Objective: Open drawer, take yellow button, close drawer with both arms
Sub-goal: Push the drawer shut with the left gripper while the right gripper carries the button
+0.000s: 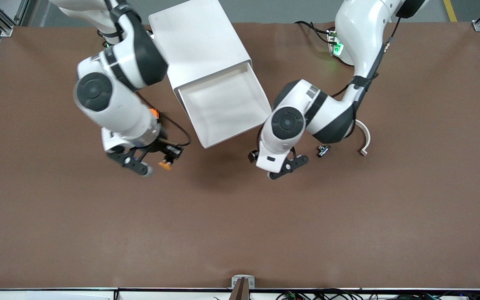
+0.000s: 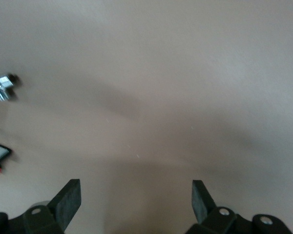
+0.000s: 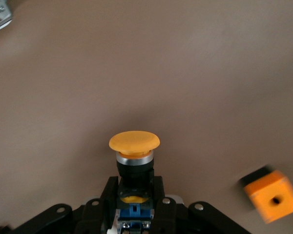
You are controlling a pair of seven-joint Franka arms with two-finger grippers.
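1. I see the top white plastic tray drawer (image 1: 223, 109) pulled out of the white box-shaped cabinet (image 1: 200, 41), tray interior bare; its long axis runs across the cabinet front, and the open end points toward the front camera, skewed a bit toward the left arm's end of the table.
2. My right gripper (image 1: 150, 163) hangs over the brown table mat (image 1: 240, 225), toward the right arm's end from the drawer, fingers (image 3: 158, 197) clenched on the tiny push button with orange-yellow round cap and black-and-blue body (image 3: 134, 163).
3. Button in the front view (image 1: 166, 163): held off the mat at the fingertips. In the right wrist view its long axis runs straight out from the gripper, cap leading, blue end back between the fingers.
4. An orange cube with a hole (image 3: 273, 195) shows on the mat near the right gripper in the right wrist view.
5. My left gripper (image 1: 283, 166) is over the mat just off the drawer's corner nearer the left arm's end; fingers (image 2: 68, 202) spread wide, nothing between them.
6. A small silver metal part (image 1: 322, 151) lies on the mat beside the left gripper; a curved beige strip (image 1: 365, 141) sits further toward the left arm's end.
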